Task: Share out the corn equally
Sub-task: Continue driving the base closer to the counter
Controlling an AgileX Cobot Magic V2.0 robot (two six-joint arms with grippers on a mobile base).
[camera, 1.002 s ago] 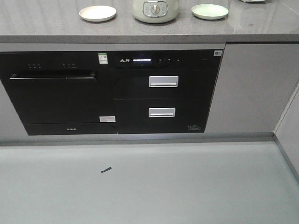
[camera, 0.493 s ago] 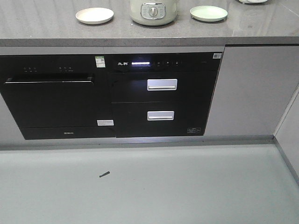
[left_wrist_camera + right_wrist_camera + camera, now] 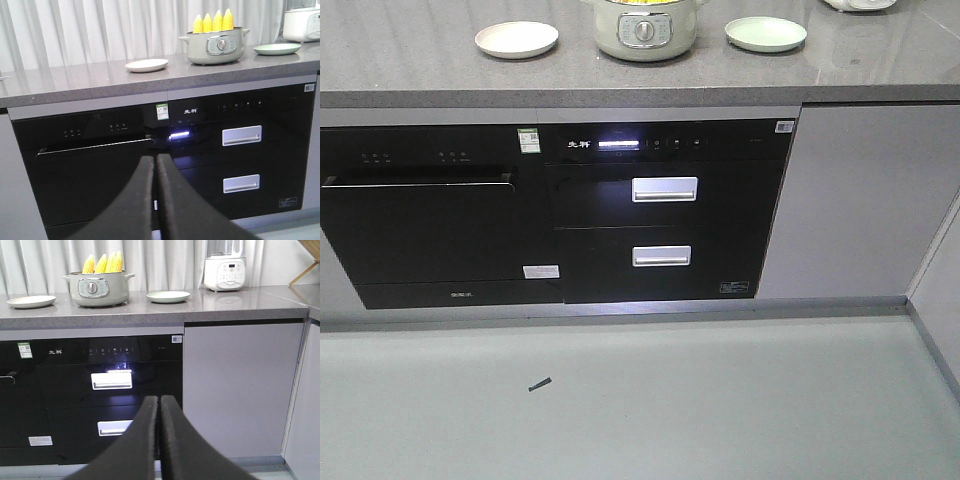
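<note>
Several yellow corn cobs (image 3: 213, 22) (image 3: 104, 263) stand upright in a pale green pot (image 3: 642, 28) (image 3: 216, 47) (image 3: 98, 289) on the grey countertop (image 3: 410, 60). A white plate (image 3: 516, 39) (image 3: 146, 65) (image 3: 31, 301) lies left of the pot and a light green plate (image 3: 765, 33) (image 3: 277, 48) (image 3: 168, 296) lies right of it; both are bare. My left gripper (image 3: 155, 159) is shut with nothing in it, well short of the counter and slightly higher than its top. My right gripper (image 3: 159, 400) is likewise shut and empty, facing the cabinets.
Under the counter are a black dishwasher (image 3: 430, 225) and a black drawer unit with two silver handles (image 3: 664, 189). A grey cabinet door (image 3: 855, 200) is at the right. A white blender (image 3: 225, 271) stands far right on the counter. A small dark scrap (image 3: 539, 384) lies on the floor.
The front view has shifted: counter and cabinets sit lower and slightly left in the frame, and the corn now shows at the pot's top edge.
</note>
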